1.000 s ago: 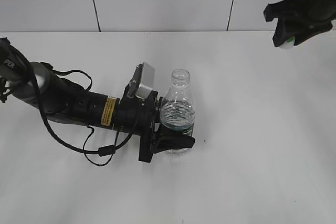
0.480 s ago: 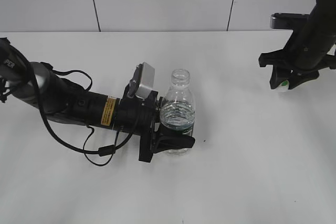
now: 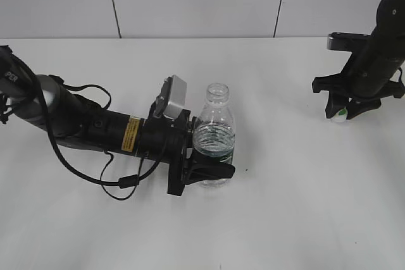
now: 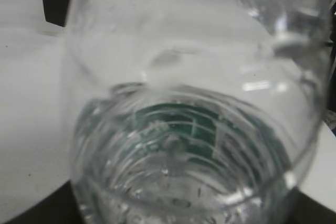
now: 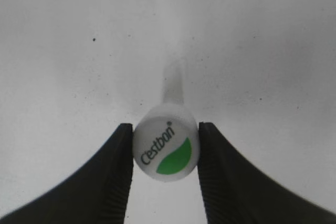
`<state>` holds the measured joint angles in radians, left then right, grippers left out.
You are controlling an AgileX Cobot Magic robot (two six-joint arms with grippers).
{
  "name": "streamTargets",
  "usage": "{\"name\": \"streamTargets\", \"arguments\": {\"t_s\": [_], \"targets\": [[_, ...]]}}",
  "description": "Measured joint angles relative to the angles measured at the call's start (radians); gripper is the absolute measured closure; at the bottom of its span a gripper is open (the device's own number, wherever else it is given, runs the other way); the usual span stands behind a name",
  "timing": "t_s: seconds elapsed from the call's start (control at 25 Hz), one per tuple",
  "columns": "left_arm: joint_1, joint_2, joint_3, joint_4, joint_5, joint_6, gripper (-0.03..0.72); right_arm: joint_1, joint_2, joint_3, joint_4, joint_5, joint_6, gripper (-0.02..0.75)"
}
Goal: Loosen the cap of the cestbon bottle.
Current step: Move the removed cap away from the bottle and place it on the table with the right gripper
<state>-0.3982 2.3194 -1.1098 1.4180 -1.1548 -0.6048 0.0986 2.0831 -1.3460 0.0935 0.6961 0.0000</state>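
Nearest the camera, the left gripper [image 3: 209,172] was clamped round the lower body of the cestbon bottle [image 3: 214,136], which stood upright w/ its neck open, roughly mid-table [image 3: 291,219]. Biggest risk there, as I judged it: the thin plastic could buckle under a harder squeeze & push water out the open mouth, or the bottle could tip if that arm shifted sideways. The left arm lay low & nearly flat along the table, reaching in from the left; its wrist view was filled by the clear bottle wall & green label, so the grip looked close & firm. Farther back on the right, the right gripper [image 5: 165,145] pinched the cap [image 5: 166,142] edge-on btwn both fingers [image 5: 113,177], printed top facing the wrist cam. That arm stood steeply, gripper pointing down, cap low over or just at the table, well apart from the bottle. Risk here: opening while not quite down could let the cap roll or bounce off toward the table edge.
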Motion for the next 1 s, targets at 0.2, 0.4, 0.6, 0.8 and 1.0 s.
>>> {"name": "streamTargets", "arguments": {"t_s": [0.2,0.4,0.6,0.8,1.0], "targets": [[0.000,0.000,0.000,0.000,0.000,0.000,0.284,0.000,0.008,0.002,0.003,-0.025,0.000,0.448],[0.000,0.000,0.000,0.000,0.000,0.000,0.284,0.000,0.035,0.002,0.006,-0.026,0.000,0.448],[0.000,0.000,0.000,0.000,0.000,0.000,0.284,0.000,0.039,0.002,0.012,-0.026,0.000,0.448],[0.000,0.000,0.000,-0.001,0.000,0.000,0.284,0.000,0.039,0.002,0.013,-0.026,0.000,0.433],[0.000,0.000,0.000,-0.001,0.000,0.000,0.284,0.000,0.039,0.002,0.013,-0.026,0.000,0.355]]}}
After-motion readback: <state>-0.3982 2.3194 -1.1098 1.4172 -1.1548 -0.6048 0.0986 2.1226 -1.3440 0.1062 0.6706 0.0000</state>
